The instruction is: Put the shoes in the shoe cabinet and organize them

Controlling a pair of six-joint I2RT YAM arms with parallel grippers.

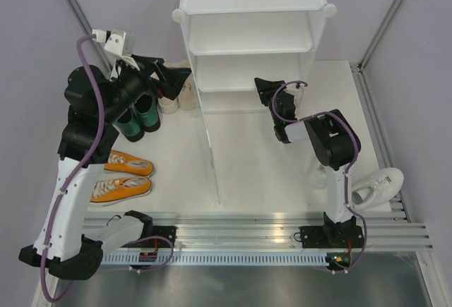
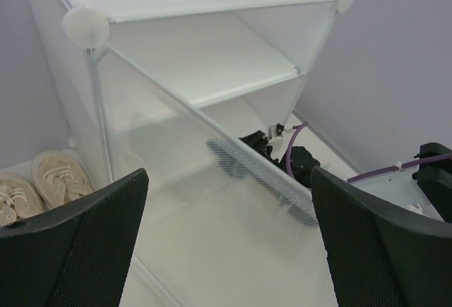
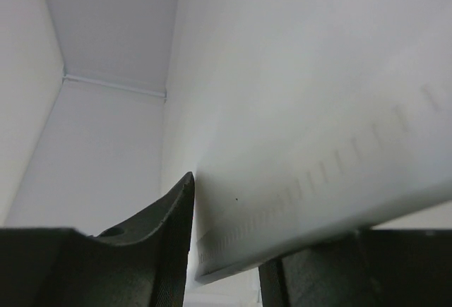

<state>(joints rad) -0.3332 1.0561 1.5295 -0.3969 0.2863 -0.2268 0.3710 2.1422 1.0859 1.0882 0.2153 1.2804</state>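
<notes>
The white shoe cabinet (image 1: pixel 247 10) stands at the back centre and also fills the left wrist view (image 2: pixel 212 53). My right gripper (image 1: pixel 265 89) reaches into its lower tier and is shut on the edge of a white shelf (image 3: pixel 304 123), which fills the right wrist view between the jaws (image 3: pixel 233 250). A white sneaker (image 1: pixel 378 185) lies at the right. Cream sneakers (image 1: pixel 176 95), green heels (image 1: pixel 138 120) and orange sneakers (image 1: pixel 123 176) sit left of the cabinet. My left gripper (image 1: pixel 166 74) hangs open and empty above the cream pair (image 2: pixel 42 183), its jaws wide apart (image 2: pixel 229 250).
The cabinet's translucent open door runs toward the front rail (image 1: pixel 247 233). Grey walls close in on both sides. My right arm (image 2: pixel 282 155) shows through the cabinet in the left wrist view.
</notes>
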